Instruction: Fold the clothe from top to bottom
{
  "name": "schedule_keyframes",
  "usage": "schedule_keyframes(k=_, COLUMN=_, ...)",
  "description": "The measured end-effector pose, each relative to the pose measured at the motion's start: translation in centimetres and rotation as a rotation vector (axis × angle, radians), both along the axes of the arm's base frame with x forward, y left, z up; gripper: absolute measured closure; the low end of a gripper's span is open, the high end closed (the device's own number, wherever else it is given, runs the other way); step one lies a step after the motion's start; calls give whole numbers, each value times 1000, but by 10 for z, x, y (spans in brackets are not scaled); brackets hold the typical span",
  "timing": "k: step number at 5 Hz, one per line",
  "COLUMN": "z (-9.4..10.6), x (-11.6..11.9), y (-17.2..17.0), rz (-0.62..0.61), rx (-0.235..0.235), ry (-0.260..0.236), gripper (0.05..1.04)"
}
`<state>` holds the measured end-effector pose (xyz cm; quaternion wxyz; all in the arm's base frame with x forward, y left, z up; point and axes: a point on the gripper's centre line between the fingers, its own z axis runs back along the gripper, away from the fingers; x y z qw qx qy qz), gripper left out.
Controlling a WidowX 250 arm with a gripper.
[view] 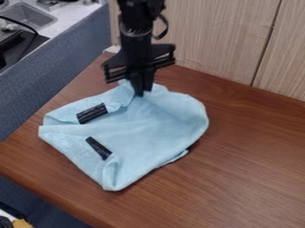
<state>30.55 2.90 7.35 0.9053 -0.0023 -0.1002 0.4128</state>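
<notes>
In the camera view, the light blue cloth point(152, 133) lies rumpled on the brown wooden bench point(250, 178), its left side partly folded over. The gripper point(142, 92) points down at the cloth's far edge, touching it; it is closed, pinching fabric. Two short black pieces, one ribbed point(92, 113), one smoother point(99, 148), rest on the cloth's left part.
</notes>
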Motion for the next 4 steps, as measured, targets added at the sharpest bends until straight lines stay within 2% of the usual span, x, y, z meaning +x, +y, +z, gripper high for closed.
schedule_keyframes(k=1, z=-18, x=-27, y=12, rz=14, rx=39, ry=39, gripper=1029)
schedule_keyframes(k=2, z=-36, x=-46, y=21, rz=-14, rx=104, ry=70, gripper=1029)
schedule_keyframes(k=3, z=-61, x=-54, y=29, rz=-11, rx=100, ry=145, gripper=1006)
schedule_keyframes(k=4, z=-64, x=-54, y=30, rz=-12, rx=99, ry=178, gripper=859)
